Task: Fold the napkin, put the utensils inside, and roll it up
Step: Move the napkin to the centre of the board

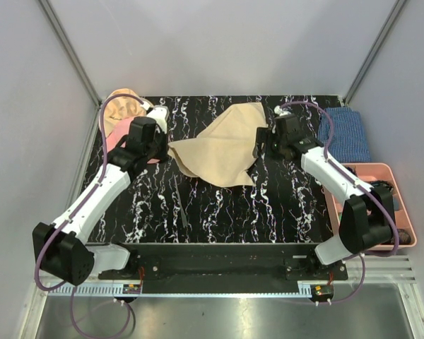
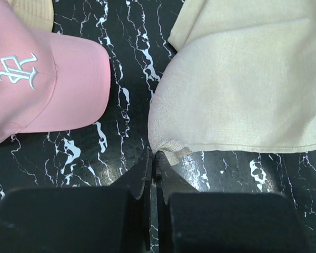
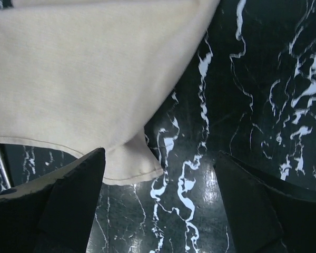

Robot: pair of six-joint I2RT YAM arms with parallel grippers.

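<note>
The beige napkin (image 1: 222, 145) lies rumpled and partly folded over at the middle back of the black marble table. My left gripper (image 1: 165, 147) is at its left corner. In the left wrist view the jaws are together, and the tips of the gripper (image 2: 156, 156) pinch the bunched corner of the napkin (image 2: 242, 79). My right gripper (image 1: 261, 145) is at the napkin's right edge. In the right wrist view this gripper (image 3: 158, 195) is wide open, well above the table, with a hemmed corner of the napkin (image 3: 129, 166) between the fingers, close to the left finger (image 3: 76, 195). I cannot make out the utensils.
A pink cap (image 2: 37, 79) lies just left of the left gripper, and a tan hat (image 1: 124, 106) sits behind it. A blue checked cloth (image 1: 345, 134) lies at the back right. A pink tray (image 1: 392, 185) stands at the right edge beside the right arm.
</note>
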